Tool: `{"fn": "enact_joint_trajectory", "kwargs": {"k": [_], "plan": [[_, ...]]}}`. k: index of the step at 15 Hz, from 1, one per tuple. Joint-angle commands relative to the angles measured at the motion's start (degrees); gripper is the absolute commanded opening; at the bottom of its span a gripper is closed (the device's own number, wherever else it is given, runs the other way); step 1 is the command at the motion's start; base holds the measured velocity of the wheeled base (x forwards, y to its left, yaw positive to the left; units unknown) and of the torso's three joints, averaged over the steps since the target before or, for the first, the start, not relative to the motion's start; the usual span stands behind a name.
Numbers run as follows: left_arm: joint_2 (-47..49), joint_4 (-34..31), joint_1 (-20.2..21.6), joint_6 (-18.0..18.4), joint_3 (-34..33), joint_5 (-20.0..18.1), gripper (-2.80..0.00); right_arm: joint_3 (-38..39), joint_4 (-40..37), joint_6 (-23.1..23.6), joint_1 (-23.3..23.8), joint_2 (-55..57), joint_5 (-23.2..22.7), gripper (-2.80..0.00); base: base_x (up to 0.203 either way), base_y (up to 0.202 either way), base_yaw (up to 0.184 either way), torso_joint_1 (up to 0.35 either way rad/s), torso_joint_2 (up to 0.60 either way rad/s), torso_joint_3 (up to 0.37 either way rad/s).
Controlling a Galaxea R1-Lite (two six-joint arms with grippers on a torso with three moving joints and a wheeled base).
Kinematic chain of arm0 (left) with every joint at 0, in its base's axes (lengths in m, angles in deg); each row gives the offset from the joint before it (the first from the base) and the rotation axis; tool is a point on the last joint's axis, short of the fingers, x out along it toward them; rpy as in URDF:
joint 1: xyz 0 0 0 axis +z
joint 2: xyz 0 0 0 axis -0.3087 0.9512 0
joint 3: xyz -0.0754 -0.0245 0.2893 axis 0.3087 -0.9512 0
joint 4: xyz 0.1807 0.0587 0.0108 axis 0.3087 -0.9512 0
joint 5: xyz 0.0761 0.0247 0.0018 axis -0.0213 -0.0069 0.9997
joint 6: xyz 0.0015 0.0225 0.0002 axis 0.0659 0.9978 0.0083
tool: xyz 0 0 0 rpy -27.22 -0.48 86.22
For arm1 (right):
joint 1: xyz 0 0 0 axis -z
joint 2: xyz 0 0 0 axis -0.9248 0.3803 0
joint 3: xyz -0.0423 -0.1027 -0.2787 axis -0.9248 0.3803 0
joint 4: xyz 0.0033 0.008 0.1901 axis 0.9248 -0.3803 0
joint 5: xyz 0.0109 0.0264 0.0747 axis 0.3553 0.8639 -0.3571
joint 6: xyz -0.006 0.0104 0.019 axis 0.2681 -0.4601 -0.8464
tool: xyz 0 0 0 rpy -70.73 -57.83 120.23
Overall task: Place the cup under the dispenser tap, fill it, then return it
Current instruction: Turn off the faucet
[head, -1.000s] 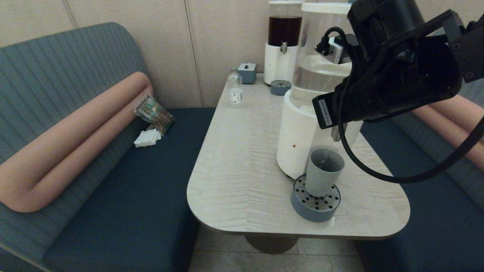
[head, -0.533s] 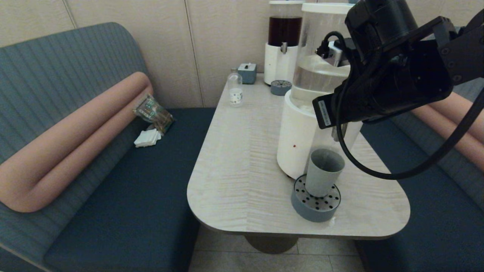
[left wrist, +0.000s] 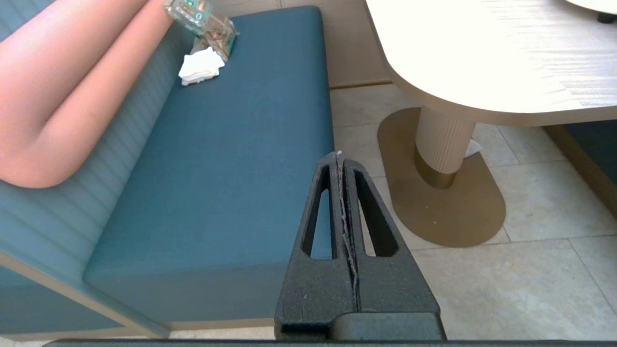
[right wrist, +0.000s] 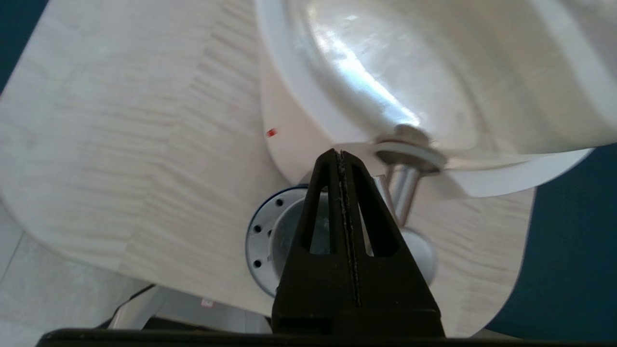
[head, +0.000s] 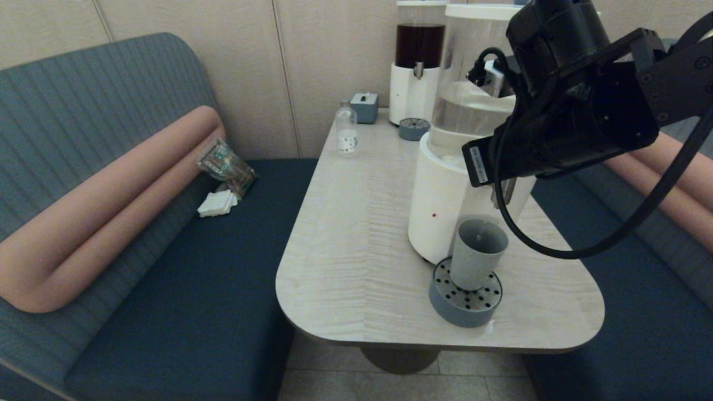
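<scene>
The grey-blue cup (head: 478,253) stands upright on a round perforated drip tray (head: 465,298) against the big dispenser's white base (head: 440,206). The steel dispenser tap (head: 503,192) pokes out just above the cup's rim, mostly covered by my right arm (head: 568,128). In the right wrist view my right gripper (right wrist: 341,155) is shut and empty, its tips beside the tap (right wrist: 402,190) and over the cup (right wrist: 282,236). My left gripper (left wrist: 340,156) is shut and empty, parked low over the floor beside the bench, outside the head view.
A small clear bottle (head: 346,133), a grey box (head: 364,107), the dark-red-liquid dispenser (head: 416,61) and its small tray (head: 413,128) stand at the table's far end. A snack packet (head: 225,167) and napkins (head: 217,204) lie on the left bench.
My right wrist has drifted slightly on the level above the tap. The cup has stayed on the drip tray.
</scene>
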Motion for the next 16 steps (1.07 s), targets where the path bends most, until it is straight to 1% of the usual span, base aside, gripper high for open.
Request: {"fn": "enact_joint_trajectory", "kwargs": {"k": [1, 3, 7, 16], "plan": [[-0.10, -0.02, 0.05, 0.03, -0.01, -0.03, -2.80, -0.06, 0.14, -0.04, 0.09, 0.10, 0.68, -2.80, 0.000, 0.000, 0.000, 0.000, 0.00, 0.000], [-0.10, -0.02, -0.02, 0.03, -0.01, -0.03, -2.80, 0.03, 0.14, 0.08, 0.21, 0.23, 2.66, -2.80, 0.000, 0.000, 0.000, 0.000, 0.00, 0.000], [-0.10, -0.02, 0.06, 0.03, -0.01, -0.03, -2.80, 0.03, 0.76, 0.09, 0.31, 0.23, 3.71, -2.80, 0.000, 0.000, 0.000, 0.000, 0.00, 0.000], [-0.10, -0.02, -0.02, 0.03, -0.10, -0.03, -2.80, 0.03, 0.76, -0.08, 0.93, 0.32, 4.42, -2.80, 0.000, 0.000, 0.000, 0.000, 0.00, 0.000]]}}
